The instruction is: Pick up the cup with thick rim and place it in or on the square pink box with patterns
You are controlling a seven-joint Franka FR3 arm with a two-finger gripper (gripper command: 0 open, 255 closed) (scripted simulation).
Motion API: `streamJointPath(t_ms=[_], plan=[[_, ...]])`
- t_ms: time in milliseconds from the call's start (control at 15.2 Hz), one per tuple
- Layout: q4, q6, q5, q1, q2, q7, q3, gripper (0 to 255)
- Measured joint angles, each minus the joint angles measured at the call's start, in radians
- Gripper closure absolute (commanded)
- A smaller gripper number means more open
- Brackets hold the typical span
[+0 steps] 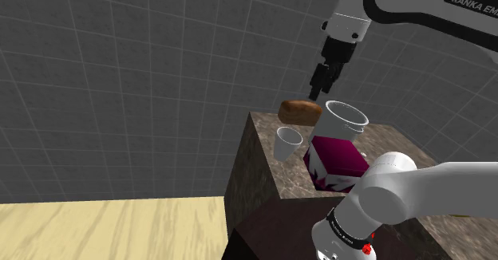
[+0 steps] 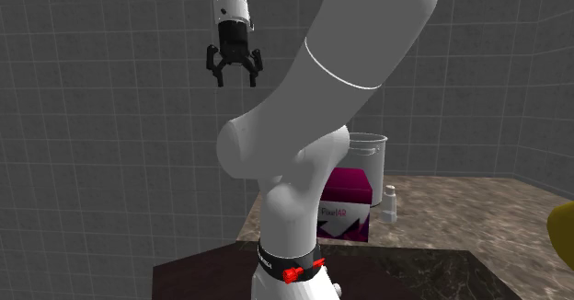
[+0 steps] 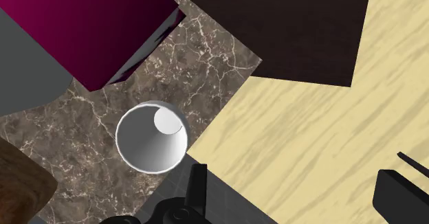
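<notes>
Approach: gripper (image 2: 235,79) hovers high, fingers spread, empty.
White cup (image 1: 288,142) stands on the stone top (image 1: 259,175), just to the shoulder view's left of the magenta box (image 1: 335,161); next, descend onto its rim.

pink box (image 2: 350,195) half behind arm (image 2: 368,59), loaf (image 3: 19,183) cut by edge
</notes>
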Motion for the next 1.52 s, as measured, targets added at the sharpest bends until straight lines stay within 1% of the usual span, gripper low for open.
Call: streamJointPath(t_ms=[132,330,594,858,1254,1518], plan=[[-0.017,0.016,-0.003,-0.001,-0.001,-0.003,-0.003,0],[-0.087,0.094,-0.021,-0.010,0.005,-0.016,-0.019,0],[-0.196,0.230,-0.038,-0.020,0.029,-0.019,-0.029,0],[-0.290,0.394,-0.068,-0.039,0.095,-0.033,-0.055,0],[-0.389,0.633,-0.112,-0.071,0.227,-0.045,-0.089,0],[-0.405,0.805,-0.140,-0.090,0.378,-0.045,-0.110,0]])
